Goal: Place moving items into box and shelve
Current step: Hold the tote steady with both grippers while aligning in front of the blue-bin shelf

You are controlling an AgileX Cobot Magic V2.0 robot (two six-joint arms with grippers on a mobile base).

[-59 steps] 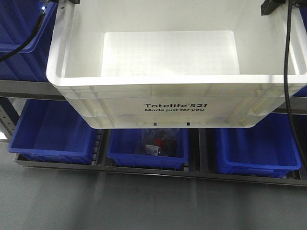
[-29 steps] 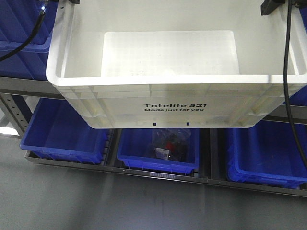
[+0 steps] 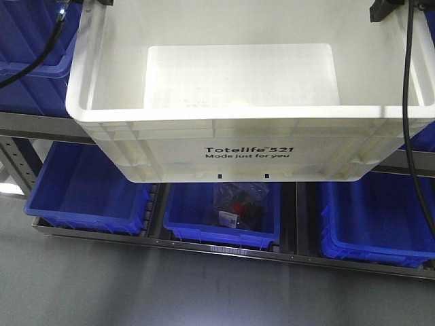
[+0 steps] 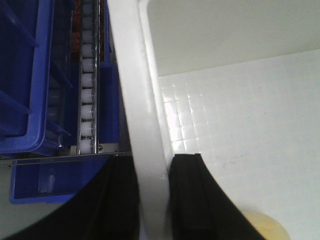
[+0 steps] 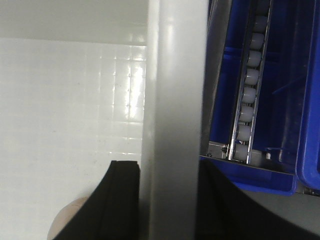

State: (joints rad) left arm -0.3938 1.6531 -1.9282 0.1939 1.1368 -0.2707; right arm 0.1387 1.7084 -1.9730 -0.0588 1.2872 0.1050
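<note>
Left fingers [image 4: 186, 200] and right fingers [image 5: 123, 200] stayed clamped on the box [image 3: 245, 139] rims; blue bins [image 3: 88, 187] below it shifted sideways, so the carry looked under way.

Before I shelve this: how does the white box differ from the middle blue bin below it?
The white box carries black print; the middle blue bin looks plain. The box is held up by its rim; the bin sits on the bottom shelf. The bin holds a bag of dark items; the box's floor looks nearly bare. Both are open-topped plastic.
</note>
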